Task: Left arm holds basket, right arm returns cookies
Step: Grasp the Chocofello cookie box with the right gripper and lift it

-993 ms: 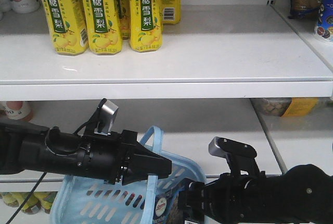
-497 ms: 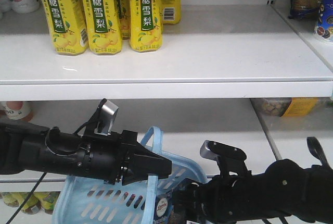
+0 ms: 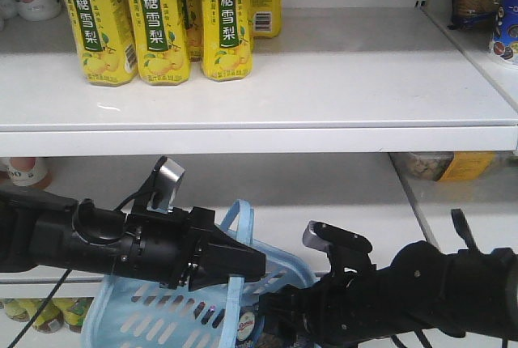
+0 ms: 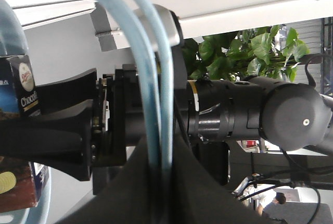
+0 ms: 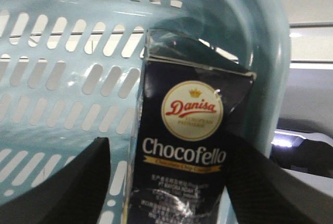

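The light blue basket (image 3: 137, 316) hangs at the bottom of the front view. My left gripper (image 3: 257, 265) is shut on its curved handle (image 3: 239, 218). In the left wrist view the handle (image 4: 156, 104) runs down between the closed jaws of the left gripper (image 4: 158, 182). The dark cookies box (image 5: 182, 146) stands upright inside the basket (image 5: 62, 78) against its wall. My right gripper (image 5: 171, 182) is open with one finger on each side of the box; a small gap shows at the left finger. In the front view the right gripper (image 3: 271, 316) sits at the basket's right rim by the box (image 3: 251, 321).
Yellow drink bottles (image 3: 154, 20) stand at the left of the upper white shelf (image 3: 364, 81). Its front edge (image 3: 259, 139) runs above both arms. Packets (image 3: 441, 166) lie on the lower shelf at right. A green plant (image 4: 244, 52) shows behind the right arm (image 4: 250, 109).
My right arm has moved left and reached further into the basket toward the cookies box. My left arm and the basket have stayed almost still.
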